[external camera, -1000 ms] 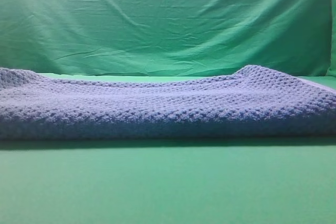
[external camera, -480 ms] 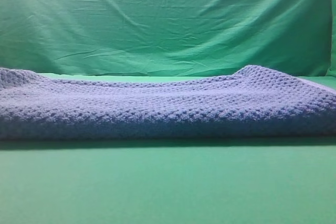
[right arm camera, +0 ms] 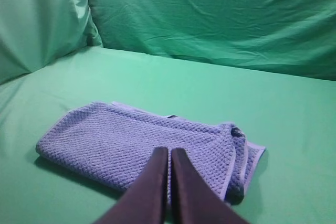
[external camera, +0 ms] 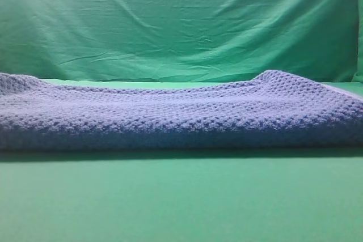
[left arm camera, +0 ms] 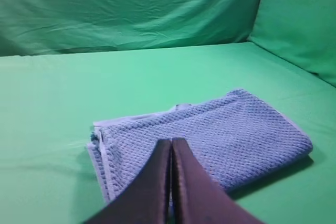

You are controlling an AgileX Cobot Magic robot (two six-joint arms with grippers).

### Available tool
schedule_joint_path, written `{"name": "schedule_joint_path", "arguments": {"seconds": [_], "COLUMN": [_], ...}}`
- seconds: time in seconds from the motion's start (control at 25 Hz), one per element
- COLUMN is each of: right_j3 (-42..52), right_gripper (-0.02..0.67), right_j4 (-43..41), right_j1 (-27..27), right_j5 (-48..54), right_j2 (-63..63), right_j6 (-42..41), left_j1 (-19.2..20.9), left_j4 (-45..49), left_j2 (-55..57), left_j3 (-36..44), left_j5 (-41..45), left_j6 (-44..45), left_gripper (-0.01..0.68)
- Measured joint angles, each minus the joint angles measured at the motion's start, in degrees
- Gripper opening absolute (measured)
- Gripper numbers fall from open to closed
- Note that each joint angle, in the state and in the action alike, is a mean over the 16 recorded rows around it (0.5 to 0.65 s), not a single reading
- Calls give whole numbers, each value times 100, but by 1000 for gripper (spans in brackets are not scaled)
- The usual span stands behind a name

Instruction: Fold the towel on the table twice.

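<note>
Nothing has moved: the towel (external camera: 181, 114) lies folded (layered edges showing) on the table (external camera: 181, 202); left gripper (left arm camera: 171, 142) and right gripper (right arm camera: 169, 151) pressed together, empty.

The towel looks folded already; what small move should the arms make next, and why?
Probably none beyond staying back: the towel lies as a layered stack on the table, and the left gripper and right gripper are shut, holding nothing.

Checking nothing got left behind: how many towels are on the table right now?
1. A single folded towel lies on the table, ahead of both shut grippers; nothing suggests another hidden.
</note>
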Motion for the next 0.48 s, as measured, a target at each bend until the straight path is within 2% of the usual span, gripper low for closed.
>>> {"name": "schedule_joint_path", "arguments": {"seconds": [0.48], "right_j3": [1603], "right_gripper": [0], "right_j4": [-47], "right_j1": [0], "right_j5": [-2498], "right_j2": [-7], "right_j6": [-11], "left_j1": [0], "left_j4": [523], "left_j2": [0], "left_j3": [1456], "left_j5": [-2149], "left_j6": [-26], "left_gripper": [0]}}
